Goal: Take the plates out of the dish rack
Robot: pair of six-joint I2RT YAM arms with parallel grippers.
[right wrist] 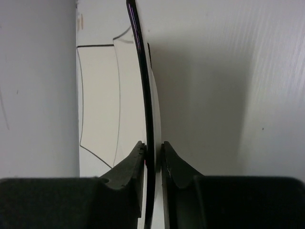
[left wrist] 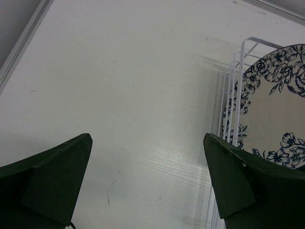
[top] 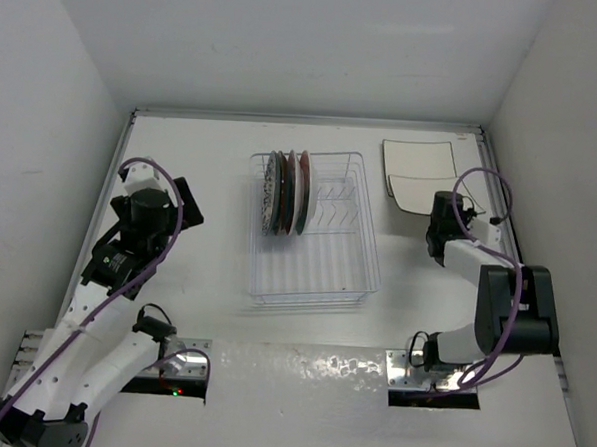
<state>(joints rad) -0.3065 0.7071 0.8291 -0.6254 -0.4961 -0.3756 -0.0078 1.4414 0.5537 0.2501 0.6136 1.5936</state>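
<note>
The right hand (right wrist: 153, 148) is pinching the dark edge of the nearer square plate (top: 415, 195) at the far right of the desk (top: 212, 159). This plate overlaps the other square plate (top: 419, 157) just beyond it. Several round plates (top: 287, 193) stand upright at the far left of the dish rack (top: 316, 265), the floral plate (left wrist: 271, 114) leftmost. The left hand (left wrist: 147, 137) hangs left of the rack, fingers spread wide and holding nothing.

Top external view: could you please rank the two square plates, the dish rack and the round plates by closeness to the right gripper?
1. Nearer square plate, clamped in the right gripper.
2. Far square plate, just beyond the first.
3. Dish rack, to the gripper's left.
4. Round plates, standing at the rack's left side.
</note>
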